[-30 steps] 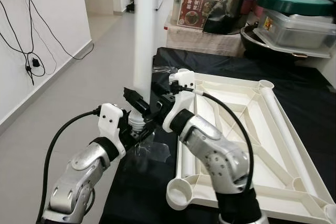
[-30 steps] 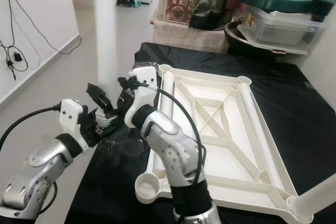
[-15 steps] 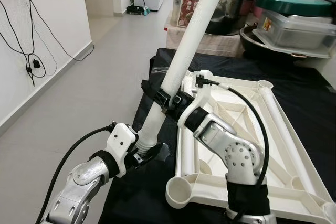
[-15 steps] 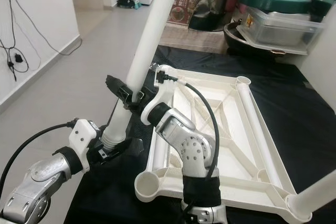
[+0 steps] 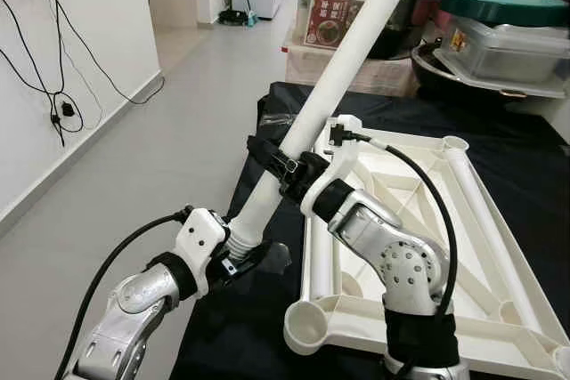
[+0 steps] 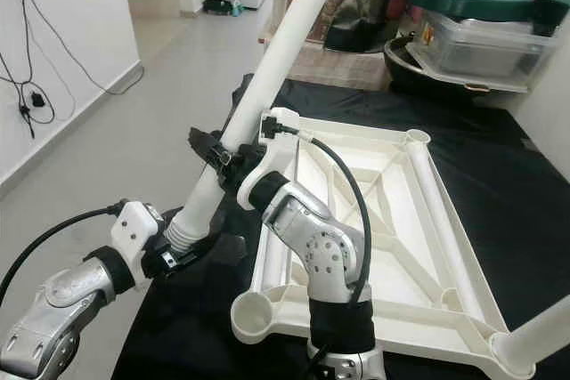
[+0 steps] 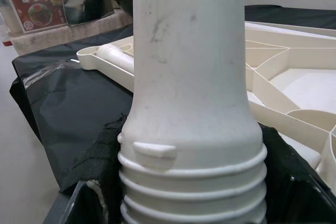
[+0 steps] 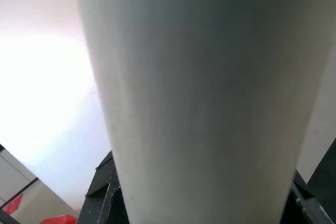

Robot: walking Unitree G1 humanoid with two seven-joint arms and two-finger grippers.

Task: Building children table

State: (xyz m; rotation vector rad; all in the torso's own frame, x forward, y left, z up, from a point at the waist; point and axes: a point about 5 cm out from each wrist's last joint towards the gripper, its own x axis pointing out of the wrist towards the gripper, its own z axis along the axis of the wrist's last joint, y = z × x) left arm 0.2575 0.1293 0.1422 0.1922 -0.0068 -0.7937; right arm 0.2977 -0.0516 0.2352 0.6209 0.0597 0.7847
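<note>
The long white table leg (image 5: 343, 68) leans up over the near corner of the black table (image 5: 525, 166). The left gripper (image 5: 239, 251) has its fingers clamped on the leg's ribbed bottom end. The right gripper (image 5: 283, 163) squeezes the leg higher up. The white tabletop (image 6: 392, 220) lies upside down beside them.

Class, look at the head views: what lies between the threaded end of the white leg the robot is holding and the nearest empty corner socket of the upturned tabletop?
The left gripper's fingertip and black cloth with a piece of clear plastic on it, seen in both eye views, separate the leg from the socket.
</note>
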